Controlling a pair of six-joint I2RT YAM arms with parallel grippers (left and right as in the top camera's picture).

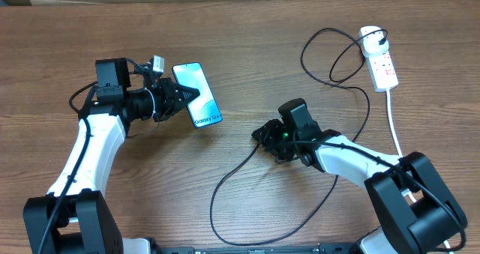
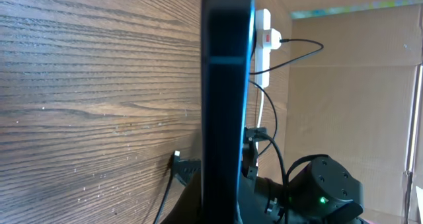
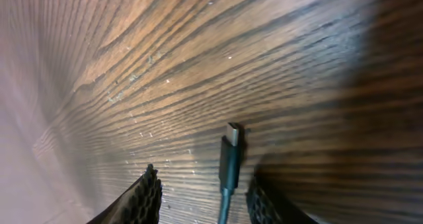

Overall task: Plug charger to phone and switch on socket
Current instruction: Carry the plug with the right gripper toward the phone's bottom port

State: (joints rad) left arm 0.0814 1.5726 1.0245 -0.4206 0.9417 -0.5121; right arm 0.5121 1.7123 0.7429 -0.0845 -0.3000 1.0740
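Your left gripper [image 1: 171,103] is clamping the phone [image 1: 198,95], left of centre in the overhead view. The phone is rigid and slick, and you are gripping it across its flat faces, with a finger on the glass. At centre, your right gripper [image 3: 205,194] is standing open around the charger [image 3: 230,159], whose connector is lying flat on the desk [image 3: 198,65], untouched. The cable is light and limp, so take the stiff connector body behind its tip. The socket [image 1: 379,58] is lying at the upper right.

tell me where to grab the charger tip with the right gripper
Grip the charger's black connector behind its metal end, coming straight down. It lies flat on the table between the right gripper's open fingers, so they can close on its long sides.
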